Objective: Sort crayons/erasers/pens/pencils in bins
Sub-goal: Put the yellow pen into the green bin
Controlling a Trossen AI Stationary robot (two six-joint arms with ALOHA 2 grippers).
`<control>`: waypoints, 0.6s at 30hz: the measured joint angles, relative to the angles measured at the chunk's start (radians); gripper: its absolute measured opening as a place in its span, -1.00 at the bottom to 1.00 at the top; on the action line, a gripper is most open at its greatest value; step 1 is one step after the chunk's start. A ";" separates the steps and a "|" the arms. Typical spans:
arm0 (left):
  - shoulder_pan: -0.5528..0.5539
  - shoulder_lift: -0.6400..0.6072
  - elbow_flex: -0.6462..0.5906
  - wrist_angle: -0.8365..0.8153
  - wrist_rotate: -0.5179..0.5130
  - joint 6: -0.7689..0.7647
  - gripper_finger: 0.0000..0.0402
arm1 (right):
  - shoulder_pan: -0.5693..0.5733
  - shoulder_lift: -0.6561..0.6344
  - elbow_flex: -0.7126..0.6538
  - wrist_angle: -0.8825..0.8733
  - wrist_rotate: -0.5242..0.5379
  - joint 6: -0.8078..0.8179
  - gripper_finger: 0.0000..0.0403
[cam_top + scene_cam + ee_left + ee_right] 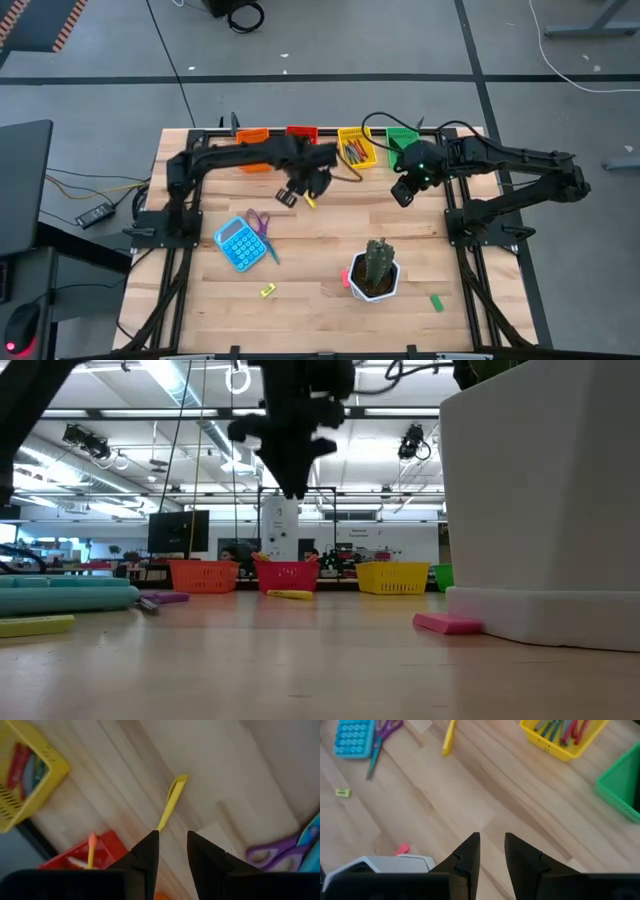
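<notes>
Overhead view of the wooden table (330,250). Four bins stand in a row along the upper edge of the table: orange bin (251,134), red bin (301,131), yellow bin (356,146) holding several coloured crayons (355,152), and green bin (403,136). The left gripper (300,192) hangs at upper centre of the frame, just below the red bin, its fingers (150,852) parted with a narrow gap and grasping nothing; a yellow pen (310,200) lies on the wood directly beside it. The right gripper (404,190) hangs below the green bin, right of centre, fingers (468,851) likewise slightly apart and empty. Left of centre lie a blue calculator (238,243) and purple-handled scissors (260,228), touching. A white cactus pot (374,277) stands at lower centre, with a pink eraser (346,279) at its left side, a yellow-green eraser (267,291) farther left, and a green eraser (437,301) to its right.
</notes>
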 joint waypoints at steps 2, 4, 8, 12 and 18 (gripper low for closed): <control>0.042 0.020 0.000 -0.001 0.052 0.058 -0.45 | 0.005 0.000 0.000 -0.018 0.016 0.020 -0.52; 0.083 0.036 0.000 -0.001 0.094 0.117 -0.42 | 0.008 0.000 0.000 -0.029 0.033 0.040 -0.52; 0.146 0.072 0.000 0.007 0.168 0.219 -0.30 | 0.007 0.000 0.000 -0.044 0.064 0.083 -0.52; 0.189 0.111 0.000 0.016 0.204 0.223 -0.16 | 0.007 0.000 0.000 -0.044 0.101 0.119 -0.52; 0.187 0.147 0.000 0.048 0.204 0.226 -0.07 | 0.007 0.000 0.000 -0.043 0.133 0.143 -0.52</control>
